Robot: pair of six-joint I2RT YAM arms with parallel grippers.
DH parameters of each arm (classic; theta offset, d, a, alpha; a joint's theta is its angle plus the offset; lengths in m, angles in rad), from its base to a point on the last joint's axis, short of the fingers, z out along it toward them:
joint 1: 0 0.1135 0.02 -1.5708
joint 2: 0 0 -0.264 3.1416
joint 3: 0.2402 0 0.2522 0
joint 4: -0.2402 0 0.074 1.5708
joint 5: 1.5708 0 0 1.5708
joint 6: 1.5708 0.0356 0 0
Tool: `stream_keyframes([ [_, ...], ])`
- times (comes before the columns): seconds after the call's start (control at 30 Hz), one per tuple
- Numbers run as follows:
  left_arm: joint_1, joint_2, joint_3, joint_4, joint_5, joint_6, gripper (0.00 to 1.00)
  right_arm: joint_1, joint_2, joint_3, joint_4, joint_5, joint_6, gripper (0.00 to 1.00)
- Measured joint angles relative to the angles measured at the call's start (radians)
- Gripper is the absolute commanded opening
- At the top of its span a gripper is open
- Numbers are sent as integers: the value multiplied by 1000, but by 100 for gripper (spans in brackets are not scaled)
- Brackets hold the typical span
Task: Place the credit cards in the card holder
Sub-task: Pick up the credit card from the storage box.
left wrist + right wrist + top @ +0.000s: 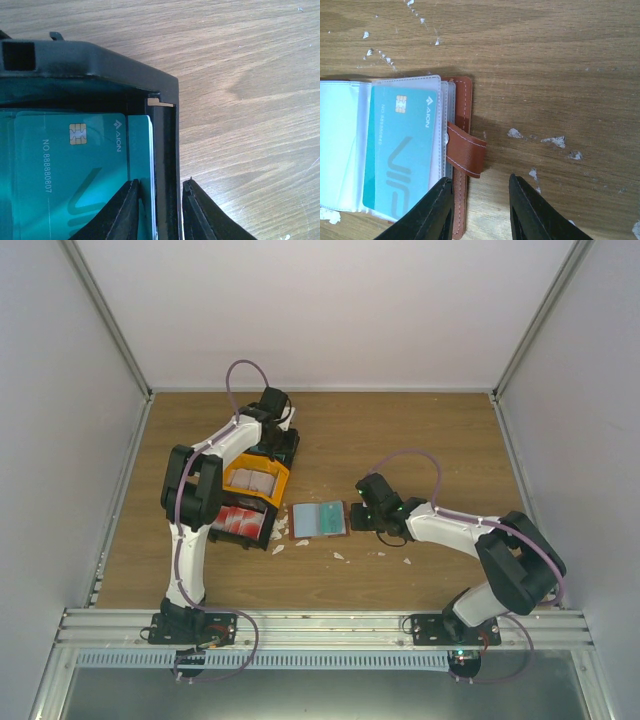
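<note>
The brown card holder [345, 519] lies open on the table, with a pale teal credit card [400, 150] in its clear sleeve. Its brown edge and snap strap [467, 152] show in the right wrist view. My right gripper [480, 179] is open at the holder's right edge, one finger over the edge and one over bare wood; it is also in the top view [356, 511]. My left gripper [160, 182] is open at the far end of the tray. Its jaws straddle the tray wall beside a stack of teal credit cards [65, 175]. Red cards [238, 520] lie in the near compartment.
The black-and-orange compartment tray [284, 477] stands left of the holder; its black wall [100, 60] shows in the left wrist view. Pale cards [255, 481] lie in its middle compartment. Small white scraps [552, 141] lie scattered on the wood around the holder. Metal frame rails border the table.
</note>
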Motion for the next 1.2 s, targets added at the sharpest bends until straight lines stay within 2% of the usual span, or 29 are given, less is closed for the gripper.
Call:
stream_keyframes([
  [0.4,2,-19,0,-4,17,-4,20,0,0,0,0,0,0,32],
  [0.93,5,-56,-14,-6,7,-5,4,0,0,0,0,0,0,32],
  [1.03,5,-77,-20,-6,-8,-5,0,0,-1,0,0,1,0,32],
  [1.2,5,-179,-58,0,-51,-16,0,0,-39,0,-1,2,0,35],
])
